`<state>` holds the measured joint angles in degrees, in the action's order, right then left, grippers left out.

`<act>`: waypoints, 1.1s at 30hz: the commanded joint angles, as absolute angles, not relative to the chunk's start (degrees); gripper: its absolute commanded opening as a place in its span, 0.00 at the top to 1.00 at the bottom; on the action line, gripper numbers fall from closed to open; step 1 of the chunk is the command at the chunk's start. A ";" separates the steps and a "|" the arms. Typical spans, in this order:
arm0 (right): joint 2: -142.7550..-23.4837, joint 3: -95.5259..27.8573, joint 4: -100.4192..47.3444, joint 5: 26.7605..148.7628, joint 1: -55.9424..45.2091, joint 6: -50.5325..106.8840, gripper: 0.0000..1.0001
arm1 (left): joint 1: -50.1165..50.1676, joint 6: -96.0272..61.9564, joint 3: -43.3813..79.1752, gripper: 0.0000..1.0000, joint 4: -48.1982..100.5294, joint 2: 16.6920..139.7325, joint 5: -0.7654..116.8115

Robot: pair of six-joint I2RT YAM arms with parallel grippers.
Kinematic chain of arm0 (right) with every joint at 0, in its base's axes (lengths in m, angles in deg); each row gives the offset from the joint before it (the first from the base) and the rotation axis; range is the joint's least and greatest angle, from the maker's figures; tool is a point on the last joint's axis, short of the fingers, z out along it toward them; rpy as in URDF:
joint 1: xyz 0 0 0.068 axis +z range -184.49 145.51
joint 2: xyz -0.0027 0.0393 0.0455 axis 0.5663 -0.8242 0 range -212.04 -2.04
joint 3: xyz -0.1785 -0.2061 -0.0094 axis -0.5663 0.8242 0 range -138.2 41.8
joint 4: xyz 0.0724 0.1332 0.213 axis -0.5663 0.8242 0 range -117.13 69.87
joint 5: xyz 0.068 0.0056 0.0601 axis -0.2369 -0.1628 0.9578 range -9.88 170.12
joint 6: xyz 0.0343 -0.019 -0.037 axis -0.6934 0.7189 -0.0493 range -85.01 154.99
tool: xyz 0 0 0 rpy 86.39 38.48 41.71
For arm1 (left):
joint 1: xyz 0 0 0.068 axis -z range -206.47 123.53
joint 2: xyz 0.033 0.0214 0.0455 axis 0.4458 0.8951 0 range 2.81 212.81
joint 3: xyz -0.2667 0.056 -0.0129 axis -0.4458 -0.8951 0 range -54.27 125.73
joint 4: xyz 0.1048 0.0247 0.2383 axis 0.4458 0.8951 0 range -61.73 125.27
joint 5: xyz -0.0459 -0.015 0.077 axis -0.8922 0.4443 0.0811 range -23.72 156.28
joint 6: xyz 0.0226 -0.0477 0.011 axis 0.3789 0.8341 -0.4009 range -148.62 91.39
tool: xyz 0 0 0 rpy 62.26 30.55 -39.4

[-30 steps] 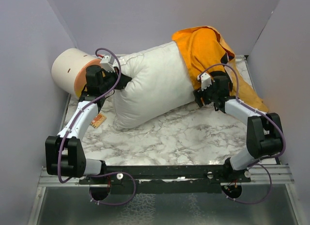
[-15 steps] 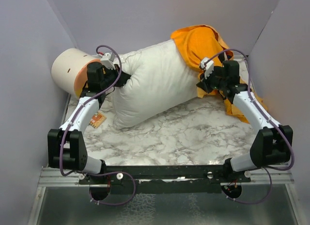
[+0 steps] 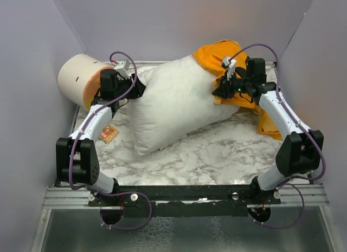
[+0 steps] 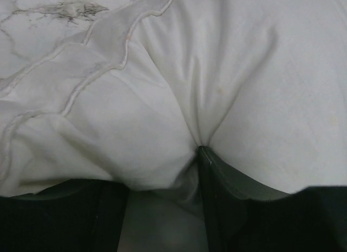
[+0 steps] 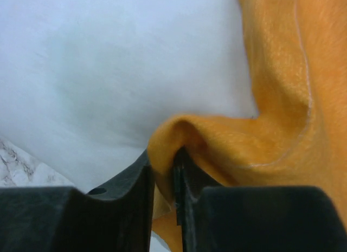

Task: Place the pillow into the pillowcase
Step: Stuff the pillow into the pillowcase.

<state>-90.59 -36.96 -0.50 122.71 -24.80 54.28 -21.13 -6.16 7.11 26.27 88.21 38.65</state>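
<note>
The pillow (image 3: 173,108) lay on the desk (image 3: 217,154), one end inside the pillowcase (image 3: 217,51). The right hand (image 5: 164,173) pinched a fold of the case; it would be best to draw this leftward slowly. The left hand (image 4: 160,181) stood half-parted against the pillow, and I could not tell if it gripped.

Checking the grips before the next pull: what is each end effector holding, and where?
The right end effector pinches a pillowcase fold beside the pillow. The left end effector stands open against the pillow, gripping nothing.
</note>
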 commanded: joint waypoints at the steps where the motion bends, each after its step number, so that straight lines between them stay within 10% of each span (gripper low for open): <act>1: -92.60 -34.12 3.44 125.43 -26.56 55.04 0.75 | -20.15 -11.79 9.92 0.39 35.67 85.18 42.95; 12: -78.95 -26.07 2.78 141.15 -34.17 58.61 0.19 | -20.94 -22.99 14.23 0.18 47.71 69.62 62.49; 17: -75.87 -22.23 0.04 148.06 -41.57 57.64 0.16 | -16.53 -20.46 13.74 0.22 46.55 66.23 52.37; 27: -77.24 -16.61 -7.12 154.47 -53.86 50.55 0.15 | 27.98 -52.43 2.39 0.17 32.20 68.41 72.37; 33: -79.51 -15.77 -7.01 155.34 -55.75 50.60 0.15 | 33.99 -77.14 1.02 0.12 26.03 79.73 82.22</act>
